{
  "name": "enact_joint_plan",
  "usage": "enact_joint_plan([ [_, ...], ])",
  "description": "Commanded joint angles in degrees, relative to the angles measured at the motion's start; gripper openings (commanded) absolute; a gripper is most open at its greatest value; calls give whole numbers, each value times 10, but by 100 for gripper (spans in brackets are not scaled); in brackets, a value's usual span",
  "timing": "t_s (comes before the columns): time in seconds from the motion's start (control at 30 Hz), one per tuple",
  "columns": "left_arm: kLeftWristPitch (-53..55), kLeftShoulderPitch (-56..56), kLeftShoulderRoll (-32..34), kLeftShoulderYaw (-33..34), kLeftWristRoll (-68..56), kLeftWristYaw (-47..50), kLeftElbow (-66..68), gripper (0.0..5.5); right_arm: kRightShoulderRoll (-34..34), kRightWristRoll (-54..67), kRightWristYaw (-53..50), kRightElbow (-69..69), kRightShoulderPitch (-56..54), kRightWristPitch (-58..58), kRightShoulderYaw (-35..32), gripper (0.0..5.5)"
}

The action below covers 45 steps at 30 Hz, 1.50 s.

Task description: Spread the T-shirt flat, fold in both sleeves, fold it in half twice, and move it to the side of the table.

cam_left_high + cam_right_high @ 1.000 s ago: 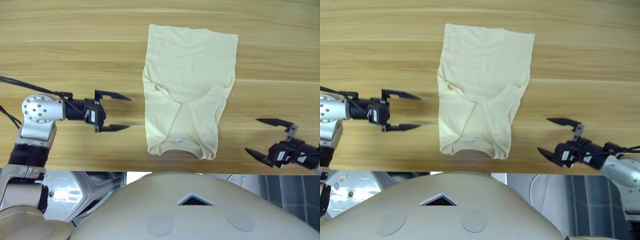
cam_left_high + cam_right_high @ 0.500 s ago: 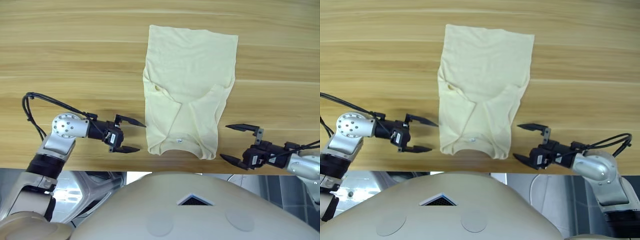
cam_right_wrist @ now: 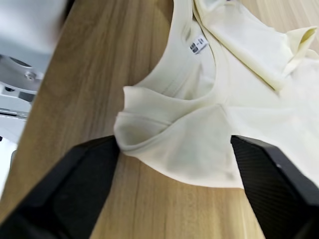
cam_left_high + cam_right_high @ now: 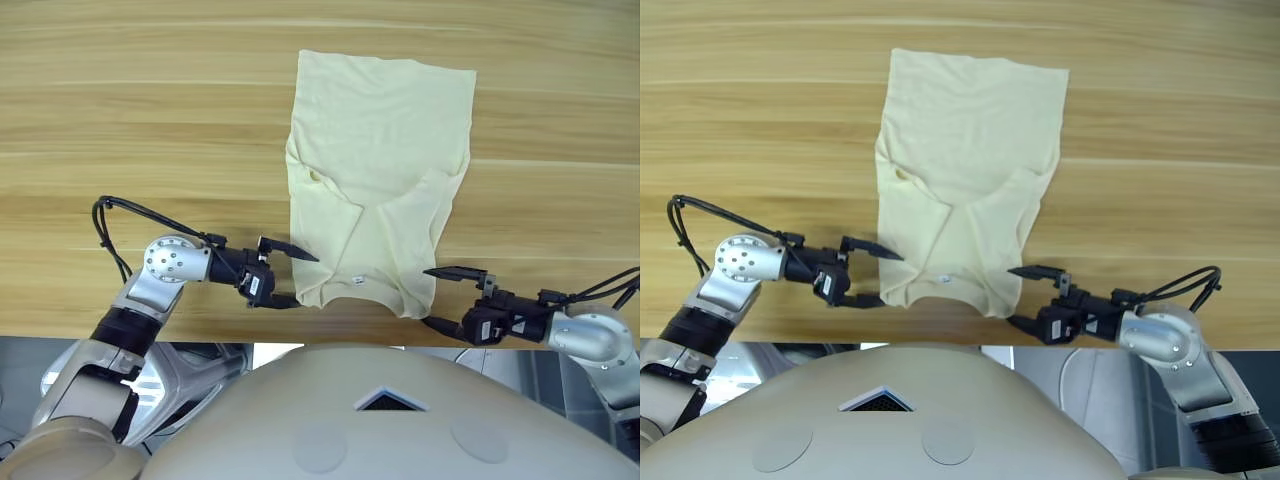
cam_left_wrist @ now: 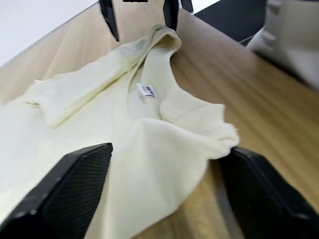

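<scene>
T-shirt (image 4: 380, 120) in pale yellow is lying flat on the wooden table (image 4: 140, 110), running from the upper middle of the head camera's frame down to the lower middle, a little right of centre. Its hem is sitting toward the top of the frame and its collar toward the table's edge at the bottom. Both sleeves (image 4: 325, 190) are lying folded in over the body, their edges meeting in a V above the collar. I'm seeing a small white neck label (image 4: 355, 281) inside the collar. It is carrying dark print, but that is too small for me to read, and the wrist views are not making it any clearer.

My left gripper (image 4: 307, 281) is sitting at the lower left corner of the T-shirt, spread wide. One finger is lying over the fabric of the shoulder and the other is just beside the collar end, near the table's edge. In the left wrist view its two black fingers (image 5: 75, 189) are flanking the bunched shoulder corner, with nothing pinched between them.

My right gripper (image 4: 426, 295) is sitting at the lower right corner of the T-shirt, likewise spread, with a fingertip on either side of that shoulder. In the right wrist view the corner is curling up slightly off the wood. I can't tell whether either finger is touching the cloth.
</scene>
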Motion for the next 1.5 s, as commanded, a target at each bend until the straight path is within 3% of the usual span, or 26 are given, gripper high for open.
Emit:
enact_joint_plan([
  [0.03,-4,-4,0,-16,8,0,13,332,-8,-29,3,18,0,8,12,338],
  [0.63,31,22,25,-19,-64,-16,-51,21,-35,33,6,-7,-2,-26,-23,2],
  [0.7,40,29,37,-13,-79,-20,-73,1,-41,60,7,-11,5,-43,-40,0],
  [1.07,83,84,88,60,-173,-15,-188,1,-84,254,90,-70,100,-120,-149,0],
  [1.3,108,145,144,146,-276,-33,-274,1,-77,346,153,-98,159,-153,-214,0],
  [1.5,127,176,148,208,-332,-50,-308,1,-56,371,179,-104,162,-143,-236,0],
])
